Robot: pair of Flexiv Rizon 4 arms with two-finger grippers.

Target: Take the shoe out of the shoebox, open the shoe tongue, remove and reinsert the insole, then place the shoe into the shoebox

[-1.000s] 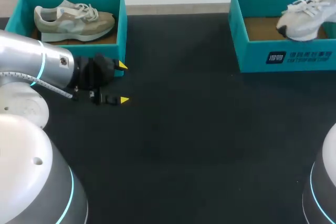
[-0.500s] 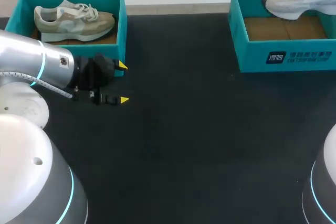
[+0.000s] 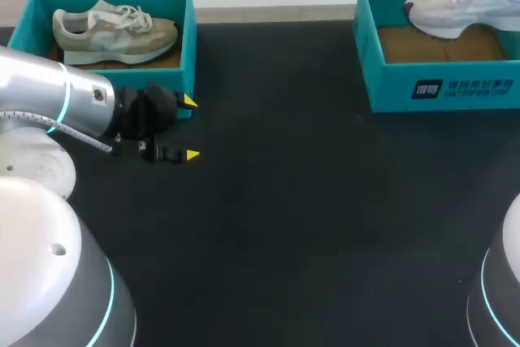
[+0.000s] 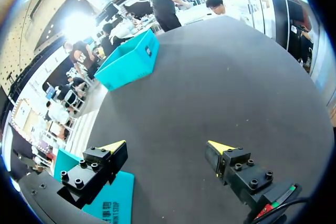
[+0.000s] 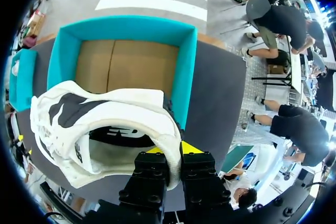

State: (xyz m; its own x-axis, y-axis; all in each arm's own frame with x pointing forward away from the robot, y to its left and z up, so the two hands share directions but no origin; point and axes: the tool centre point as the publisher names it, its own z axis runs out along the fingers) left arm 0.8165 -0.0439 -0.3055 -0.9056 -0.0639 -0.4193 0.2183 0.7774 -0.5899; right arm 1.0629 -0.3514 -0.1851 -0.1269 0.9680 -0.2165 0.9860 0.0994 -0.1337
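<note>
A white shoe hangs above the right teal shoebox, its far end cut off by the view's edge. In the right wrist view my right gripper is shut on the heel collar of the white shoe, with the shoebox's bare cardboard floor under it. The right gripper does not show in the head view. My left gripper stands open and holds nothing, low over the table beside the left shoebox, which holds a beige shoe. The left gripper faces bare tabletop.
The black table spreads between the two boxes. In the left wrist view the right shoebox stands far ahead of the fingers, and a corner of the left shoebox lies by one finger.
The white shoe has swung from a toe-down pose to a level one above the right box, shifting leftward. The left arm has not moved.
</note>
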